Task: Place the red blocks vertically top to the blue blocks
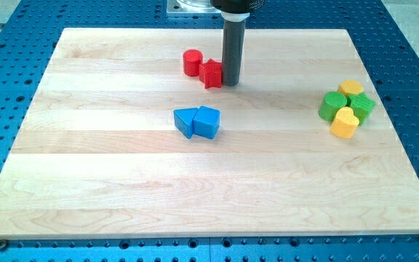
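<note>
A red cylinder [192,62] and a red block of angular shape [212,74] sit side by side near the view's top centre. My tip [230,82] rests on the board right against the right side of the angular red block. Two blue blocks lie touching below them near the middle: a blue wedge [185,121] on the left and a blue angular block [207,122] on the right. The red pair sits above the blue pair, with a gap of bare wood between them.
A cluster at the view's right holds two green blocks [333,106] [361,106] and two yellow blocks [351,88] [345,123]. The wooden board [122,182] lies on a blue perforated table.
</note>
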Controlling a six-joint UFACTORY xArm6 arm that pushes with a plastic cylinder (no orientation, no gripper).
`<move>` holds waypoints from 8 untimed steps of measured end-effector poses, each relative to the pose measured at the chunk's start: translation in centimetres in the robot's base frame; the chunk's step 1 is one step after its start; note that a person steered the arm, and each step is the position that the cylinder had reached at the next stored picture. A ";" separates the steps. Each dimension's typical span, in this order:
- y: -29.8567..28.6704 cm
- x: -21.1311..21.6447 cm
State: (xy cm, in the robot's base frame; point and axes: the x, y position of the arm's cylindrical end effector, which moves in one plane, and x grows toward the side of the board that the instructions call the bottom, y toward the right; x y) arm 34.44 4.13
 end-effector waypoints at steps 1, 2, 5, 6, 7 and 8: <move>0.0 0.0; -1.0 1.9; -1.8 2.1; -3.2 2.3; -3.7 2.5; -3.9 2.5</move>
